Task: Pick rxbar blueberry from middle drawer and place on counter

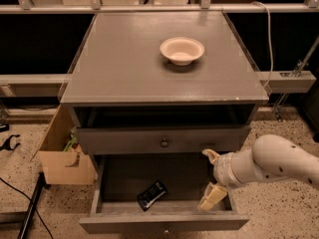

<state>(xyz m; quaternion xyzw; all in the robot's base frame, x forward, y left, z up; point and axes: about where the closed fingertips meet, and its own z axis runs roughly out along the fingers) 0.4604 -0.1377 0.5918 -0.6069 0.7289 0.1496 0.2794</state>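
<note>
The rxbar blueberry point(151, 194), a small dark bar with pale print, lies flat in the open middle drawer point(164, 222), left of its centre. My gripper point(211, 178) is open at the drawer's right side, one pale finger up near the drawer front above and one down over the drawer floor. It holds nothing and stands well to the right of the bar. The counter point(124, 68) is the grey cabinet top, with a cream bowl point(182, 50) just right of its centre.
The closed knobbed drawer front point(163, 142) sits just above the open drawer. An open cardboard box point(62, 158) stands on the floor left of the cabinet. A cable and black stand lie at the lower left. A white cord hangs at the right.
</note>
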